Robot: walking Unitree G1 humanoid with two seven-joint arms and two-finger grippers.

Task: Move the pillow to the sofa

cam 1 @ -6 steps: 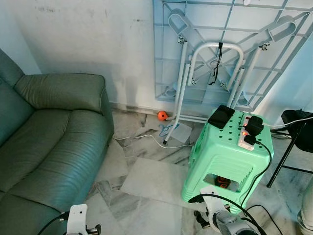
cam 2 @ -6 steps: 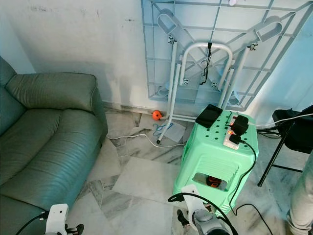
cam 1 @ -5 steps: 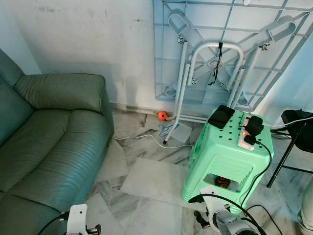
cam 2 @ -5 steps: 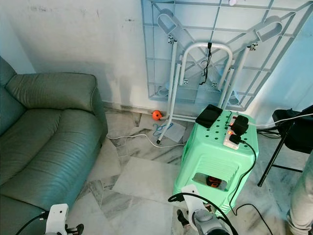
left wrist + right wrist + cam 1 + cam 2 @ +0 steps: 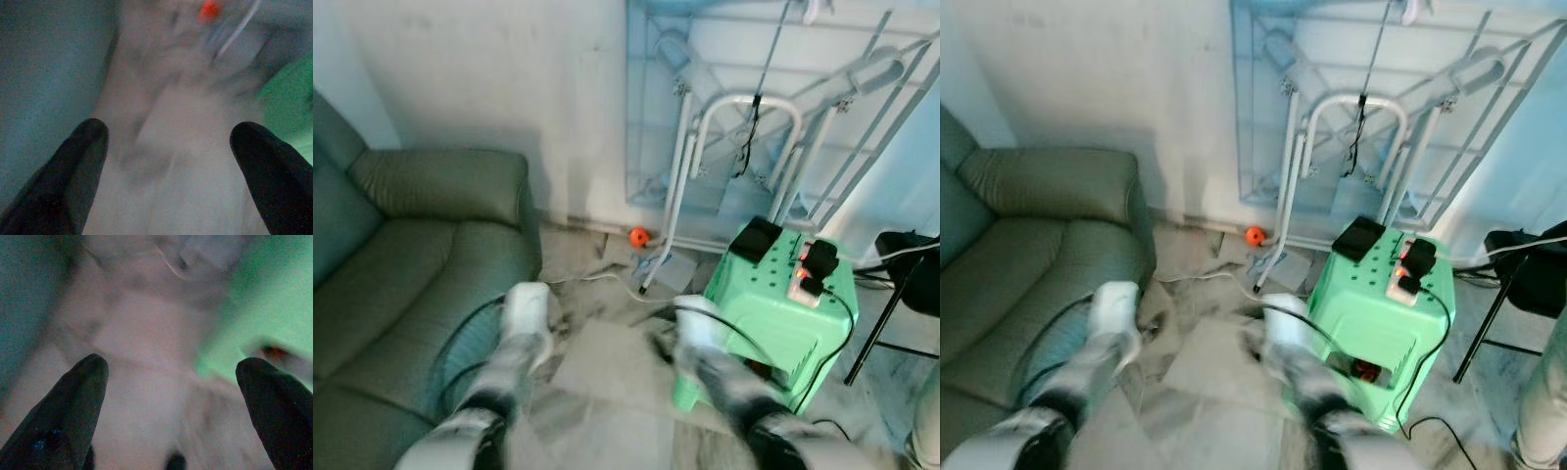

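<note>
No pillow can be made out anywhere, neither on the floor nor on the sofa (image 5: 401, 264), so its place cannot be told; the task looks to be at its very start, with the pillow not yet found.

What has changed is the arms. A moment ago only their tips showed at the lower edge of the head views, hanging low. Now both are swung up and forward, heavily blurred with motion. The left end effector (image 5: 166, 161) is raised just beside the sofa's front edge, over the marble floor (image 5: 607, 362); its two black fingers (image 5: 78, 161) stand wide apart with nothing between them. The right end effector (image 5: 171, 401) is up between the sofa and the green stool (image 5: 783, 313), close to the stool's near side, its fingers (image 5: 73, 401) likewise spread and empty. The head views have also tilted slightly, so the camera itself has moved.

Further from the sofa, the stool carries a power strip (image 5: 806, 279) and a black box (image 5: 756, 238). Behind it a folded table (image 5: 773, 108) leans on the wall, with a small orange ball (image 5: 637, 235) at its foot.

Raising both arms with open fingers reads as readying for a two-handed grasp. The robot probably must turn or walk to find the pillow first.
</note>
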